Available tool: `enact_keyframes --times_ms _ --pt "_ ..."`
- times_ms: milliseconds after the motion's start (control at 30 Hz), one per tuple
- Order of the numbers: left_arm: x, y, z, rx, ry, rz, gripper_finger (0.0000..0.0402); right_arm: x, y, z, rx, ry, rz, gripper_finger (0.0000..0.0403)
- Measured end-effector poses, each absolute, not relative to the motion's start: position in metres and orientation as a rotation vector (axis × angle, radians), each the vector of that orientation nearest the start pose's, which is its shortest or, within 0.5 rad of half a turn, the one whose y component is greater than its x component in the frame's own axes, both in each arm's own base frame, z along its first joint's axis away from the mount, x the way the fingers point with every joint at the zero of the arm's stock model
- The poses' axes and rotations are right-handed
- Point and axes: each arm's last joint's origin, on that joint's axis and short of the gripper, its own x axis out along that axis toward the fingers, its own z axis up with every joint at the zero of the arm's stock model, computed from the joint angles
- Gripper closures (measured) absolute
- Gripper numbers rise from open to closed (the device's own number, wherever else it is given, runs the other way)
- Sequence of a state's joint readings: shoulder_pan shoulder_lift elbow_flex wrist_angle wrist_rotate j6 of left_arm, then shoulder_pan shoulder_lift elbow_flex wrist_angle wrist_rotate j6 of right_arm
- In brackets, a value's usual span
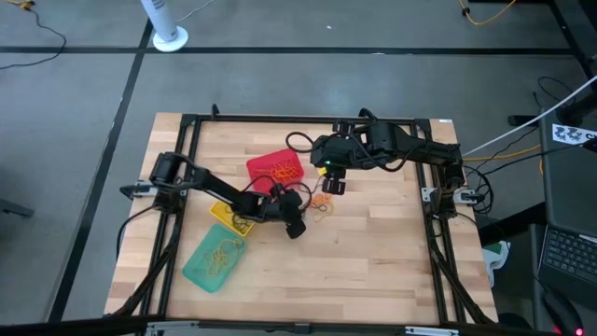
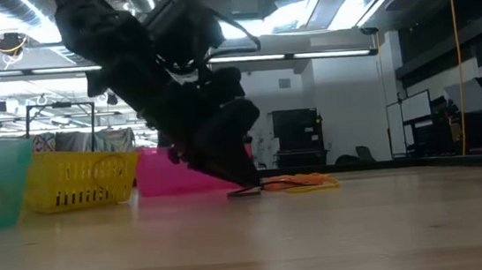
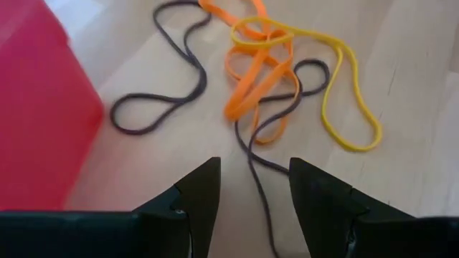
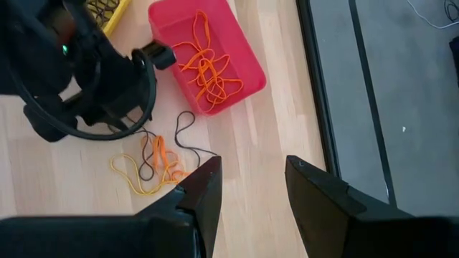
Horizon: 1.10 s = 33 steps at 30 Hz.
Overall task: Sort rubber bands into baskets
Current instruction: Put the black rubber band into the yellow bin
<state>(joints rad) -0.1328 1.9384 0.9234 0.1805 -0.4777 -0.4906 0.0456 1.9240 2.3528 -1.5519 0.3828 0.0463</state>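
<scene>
- The left gripper (image 3: 252, 190) is sitting low over the wooden table (image 1: 373, 261), right by a small pile of rubber bands (image 1: 323, 205).
- Its two dark fingers (image 3: 201, 193) are standing a little apart, and nothing is being held between them.
- A thin dark band (image 3: 259, 188) is lying on the wood and running through the gap between those fingers.
- Just in front of the left gripper, orange bands (image 3: 254, 79), a yellow band (image 3: 344, 93) and one more dark loop (image 3: 154, 107) are lying tangled on the table.
- The red basket (image 1: 276, 169) is standing just beside this gripper, and orange bands (image 4: 208, 68) are lying inside it.
- The yellow basket (image 1: 228, 217) is sitting under the left arm, behind the gripper.
- The teal-green basket (image 1: 214, 259) is sitting nearer the front, with yellowish bands inside it.
- The right gripper (image 4: 251, 190) is hanging up in the air, above the loose pile and the red basket.
- Its fingers are standing apart too, and it is holding nothing.
- In the low view, the loose bands (image 2: 303, 181) are lying flat on the table beside the tip of the left gripper (image 2: 245, 190).
</scene>
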Motion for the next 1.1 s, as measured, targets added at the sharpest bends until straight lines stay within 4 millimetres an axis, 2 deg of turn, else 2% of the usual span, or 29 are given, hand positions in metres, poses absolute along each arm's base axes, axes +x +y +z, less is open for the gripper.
enact_keyframes --times_ms 267,467,567,733,800,900,1100 --pt "0.362 -0.034 0.090 -0.207 0.688 0.475 0.0238 0.352 0.005 0.423 -0.197 1.076 -0.326 0.0247" --pt "0.363 -0.028 0.088 -0.217 0.698 0.476 0.0247 0.352 0.005 0.423 -0.196 1.074 -0.325 0.0247" --pt "0.363 -0.028 0.088 -0.220 0.704 0.472 0.0282 0.352 0.005 0.423 -0.196 1.074 -0.325 0.0247" --pt "0.363 -0.029 0.090 -0.242 0.713 0.437 0.0370 0.352 0.005 0.423 -0.196 1.074 -0.324 0.0247" --pt "0.362 -0.030 0.095 -0.266 0.710 0.425 0.0393 0.352 0.005 0.423 -0.197 1.075 -0.324 0.0247" --pt "0.359 -0.032 0.107 -0.308 0.703 0.394 0.0389 0.351 0.005 0.423 -0.198 1.082 -0.324 0.0247" --pt "0.350 -0.031 0.163 -0.351 0.603 0.348 0.0396 0.351 0.005 0.423 -0.198 1.083 -0.323 0.0247"
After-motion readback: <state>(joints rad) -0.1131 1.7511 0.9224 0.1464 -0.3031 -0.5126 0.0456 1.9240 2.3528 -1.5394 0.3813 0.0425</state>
